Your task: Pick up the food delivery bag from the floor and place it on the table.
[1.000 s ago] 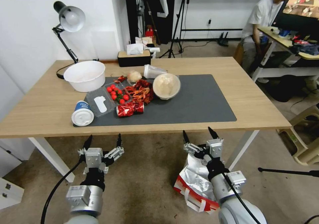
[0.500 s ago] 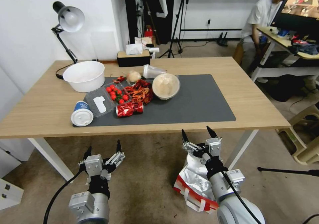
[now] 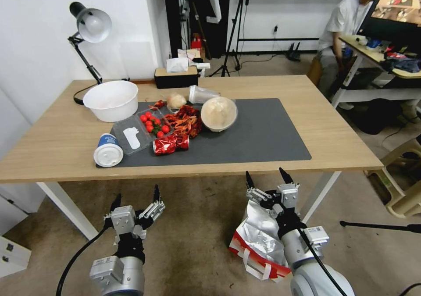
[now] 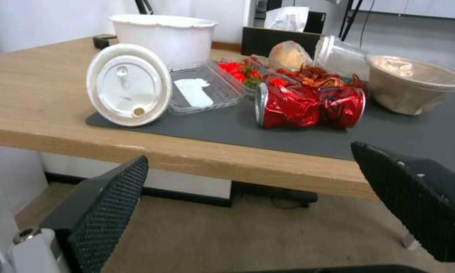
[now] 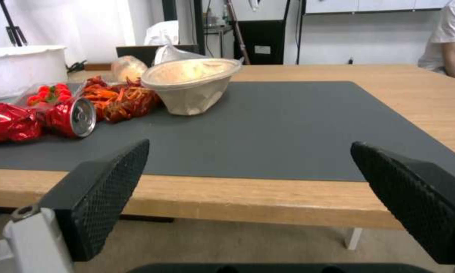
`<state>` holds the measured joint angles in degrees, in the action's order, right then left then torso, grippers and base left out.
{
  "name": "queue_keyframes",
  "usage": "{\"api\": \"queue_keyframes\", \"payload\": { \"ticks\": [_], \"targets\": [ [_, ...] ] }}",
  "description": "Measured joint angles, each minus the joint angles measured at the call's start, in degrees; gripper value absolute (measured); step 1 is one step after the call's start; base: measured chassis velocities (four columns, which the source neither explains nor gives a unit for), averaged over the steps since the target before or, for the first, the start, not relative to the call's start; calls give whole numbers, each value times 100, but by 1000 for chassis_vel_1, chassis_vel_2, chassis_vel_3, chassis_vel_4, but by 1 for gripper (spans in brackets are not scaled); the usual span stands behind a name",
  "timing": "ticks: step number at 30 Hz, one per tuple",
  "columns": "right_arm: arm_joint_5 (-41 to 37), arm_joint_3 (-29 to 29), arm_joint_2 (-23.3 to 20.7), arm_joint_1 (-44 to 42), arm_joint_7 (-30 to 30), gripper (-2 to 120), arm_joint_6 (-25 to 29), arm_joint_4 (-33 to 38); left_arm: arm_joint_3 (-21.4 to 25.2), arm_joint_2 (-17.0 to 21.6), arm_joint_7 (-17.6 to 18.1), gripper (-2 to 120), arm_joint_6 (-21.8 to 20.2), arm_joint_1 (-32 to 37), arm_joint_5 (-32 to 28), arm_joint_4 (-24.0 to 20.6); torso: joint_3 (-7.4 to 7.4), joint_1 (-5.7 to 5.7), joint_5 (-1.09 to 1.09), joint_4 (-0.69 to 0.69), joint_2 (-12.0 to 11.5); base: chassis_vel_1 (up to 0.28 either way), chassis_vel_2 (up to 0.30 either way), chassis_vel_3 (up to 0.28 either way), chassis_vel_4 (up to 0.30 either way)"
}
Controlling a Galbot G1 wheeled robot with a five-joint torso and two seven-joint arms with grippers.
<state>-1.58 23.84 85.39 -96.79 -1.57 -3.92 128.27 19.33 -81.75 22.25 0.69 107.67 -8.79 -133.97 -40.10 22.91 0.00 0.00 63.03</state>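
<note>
Bag (image 3: 258,239) on the floor (image 3: 193,226), in front of the table's near edge and toward its right leg, mouth up and crumpled, silver lining showing, red band and white straps at the lower side. Likely light and soft: paper walls liable to buckle or tear under a pinch, foil probably slick, contents hidden so weight uncertain. Best hold judged to be the strap handles or a folded part of the rim, not the flat side. Not yet lifted.

Right gripper (image 3: 268,185) at table height, well above the bag's upper rim, fingers spread wide, nothing between them; not touching the paper. In the right wrist view, both black pads (image 5: 111,189) far apart, facing the table (image 5: 288,197) edge and the grey mat (image 5: 288,129).

Left gripper (image 3: 135,199) well to the left of the bag, low before the table, also spread wide and empty, idle.

On the table: white bowl (image 3: 112,99), lidded cup (image 3: 108,150) on its side, crushed red can (image 3: 171,143), tray of tomatoes (image 3: 151,124), covered bowl (image 3: 219,113), all on or beside the mat's left and middle parts; right part bare, room there for the bag.
</note>
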Motion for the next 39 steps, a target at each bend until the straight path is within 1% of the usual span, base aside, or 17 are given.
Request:
{"api": "queue_keyframes", "payload": {
  "ticks": [9, 12, 13, 15, 18, 19, 22, 23, 28, 29, 31, 33, 34, 36, 39],
  "targets": [
    [54, 11, 83, -161, 37, 100, 67, 24, 14, -2, -19, 100, 9, -5, 48, 20, 12, -10, 0, 0, -24, 0, 0, 0, 0],
    [84, 7, 106, -221, 37, 100, 119, 24, 17, -6, -9, 100, 12, -17, 51, 48, 73, -61, 0, 0, -133, 0, 0, 0, 0],
    [84, 7, 106, -221, 37, 100, 119, 24, 17, -6, -9, 100, 12, -17, 51, 48, 73, -61, 0, 0, -133, 0, 0, 0, 0],
    [86, 9, 110, -227, 33, 100, 120, 24, 23, 0, -3, 100, 14, -23, 52, 52, 126, -101, 0, 0, -228, 0, 0, 0, 0],
    [87, 11, 112, -230, 30, 100, 121, 25, 28, 5, -1, 100, 16, -25, 54, 55, 163, -129, 0, 0, -293, 0, 0, 0, 0],
    [86, 11, 118, -233, 29, 100, 121, 25, 31, 10, 0, 100, 20, -27, 54, 55, 200, -157, 0, 0, -359, 0, 0, 0, 0],
    [88, 11, 124, -234, 30, 100, 122, 24, 33, 12, 0, 100, 24, -34, 54, 55, 231, -181, 0, 0, -414, 0, 0, 0, 0],
    [92, 11, 133, -234, 31, 100, 124, 16, 34, 14, 0, 100, 28, -41, 55, 63, 264, -206, 0, 0, -472, 0, 0, 0, 0],
    [98, 10, 139, -234, 31, 100, 125, 10, 35, 15, -5, 100, 29, -42, 63, 72, 293, -228, 0, 0, -523, 0, 0, 0, 0],
    [106, 9, 147, -235, 32, 100, 133, 2, 34, 16, -13, 100, 31, -43, 75, 83, 344, -268, 0, 0, -614, 0, 0, 0, 0],
    [107, 8, 148, -235, 32, 100, 134, 2, 33, 16, -14, 100, 34, -45, 76, 88, 357, -279, 0, 0, -638, 0, 0, 0, 0],
    [106, 10, 145, -235, 32, 100, 134, -19, 30, 12, -16, 100, 47, -55, 78, 93, 424, -335, 0, 0, -759, 0, 0, 0, 0],
    [106, 10, 145, -235, 32, 100, 134, -19, 30, 12, -16, 100, 47, -55, 78, 93, 424, -335, 0, 0, -759, 0, 0, 0, 0],
    [107, 11, 139, -240, 28, 100, 134, -27, 34, 17, -19, 100, 67, -59, 78, 93, 476, -375, 0, 0, -851, 0, 0, 0, 0],
    [107, 11, 138, -253, 23, 100, 134, -27, 41, 25, -23, 100, 80, -62, 81, 93, 511, -406, 0, 0, -919, 0, 0, 0, 0]
  ]
}}
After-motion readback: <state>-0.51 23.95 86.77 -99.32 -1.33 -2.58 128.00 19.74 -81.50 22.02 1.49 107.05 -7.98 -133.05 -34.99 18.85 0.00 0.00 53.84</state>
